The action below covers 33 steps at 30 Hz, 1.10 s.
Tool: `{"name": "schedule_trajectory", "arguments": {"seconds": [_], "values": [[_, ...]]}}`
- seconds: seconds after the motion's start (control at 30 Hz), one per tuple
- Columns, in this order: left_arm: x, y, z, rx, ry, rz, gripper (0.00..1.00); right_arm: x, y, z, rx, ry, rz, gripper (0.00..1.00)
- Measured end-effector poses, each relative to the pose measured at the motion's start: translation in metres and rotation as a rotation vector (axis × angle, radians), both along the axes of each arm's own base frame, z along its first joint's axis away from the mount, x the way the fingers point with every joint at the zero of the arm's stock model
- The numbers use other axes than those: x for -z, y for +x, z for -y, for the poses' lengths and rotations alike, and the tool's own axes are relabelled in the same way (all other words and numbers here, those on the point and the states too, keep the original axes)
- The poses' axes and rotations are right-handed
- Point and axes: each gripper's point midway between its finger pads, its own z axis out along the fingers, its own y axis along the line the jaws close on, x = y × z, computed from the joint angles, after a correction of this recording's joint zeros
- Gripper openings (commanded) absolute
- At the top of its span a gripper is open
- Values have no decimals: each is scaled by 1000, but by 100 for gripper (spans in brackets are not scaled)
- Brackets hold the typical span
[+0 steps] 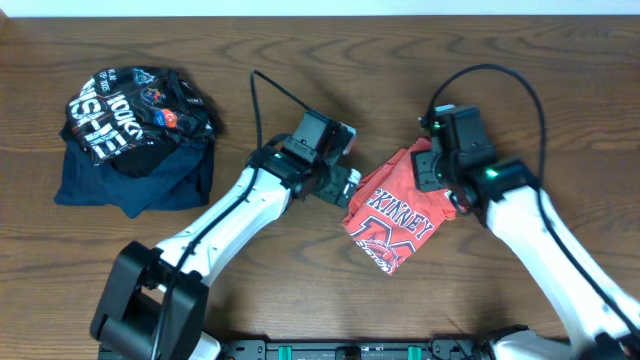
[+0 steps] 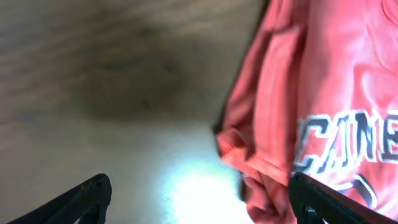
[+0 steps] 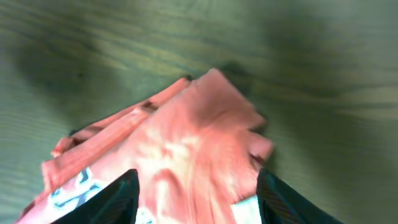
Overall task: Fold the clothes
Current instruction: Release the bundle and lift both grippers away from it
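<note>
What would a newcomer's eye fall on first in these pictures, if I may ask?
The orange-red T-shirt, bunched with its white lettering showing, lies right of centre on the table. The left claw sits open at its left edge and the right claw straddles its top corner. Far left, a black garment lies crumpled on a navy garment.

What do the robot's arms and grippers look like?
The left arm and right arm have white tubular links and black joints. The left gripper and right gripper are black. A thin black cable loops from each wrist; a green light glows on the right arm.
</note>
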Motion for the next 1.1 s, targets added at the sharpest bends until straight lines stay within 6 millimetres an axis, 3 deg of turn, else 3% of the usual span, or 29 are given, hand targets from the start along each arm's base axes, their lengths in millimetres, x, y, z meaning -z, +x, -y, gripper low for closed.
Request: {"name": "schedule_trajectory", "arguments": {"seconds": [0.17, 0.3, 0.5, 0.63, 0.73, 0.83, 0.97, 1.1], "values": [[0, 9, -9, 31, 28, 37, 98, -21, -23, 33, 80, -43, 4, 64], [-6, 5, -3, 114, -8, 27, 100, -26, -37, 65, 199, -68, -17, 65], [-53, 24, 23, 240, -132, 131, 98, -20, -52, 102, 350, -82, -84, 66], [-72, 28, 38, 310, -204, 178, 98, -19, -53, 106, 374, -81, -90, 66], [-66, 28, 49, 353, -248, 163, 98, -18, -54, 105, 374, -74, -94, 67], [-48, 31, 56, 367, -263, 107, 98, -18, -54, 103, 371, -67, -97, 66], [-21, 41, 71, 384, -288, 26, 98, -17, -55, 101, 370, -54, -103, 67], [-8, 59, 89, 401, -327, -4, 98, -16, -58, 100, 367, -52, -117, 67]]}}
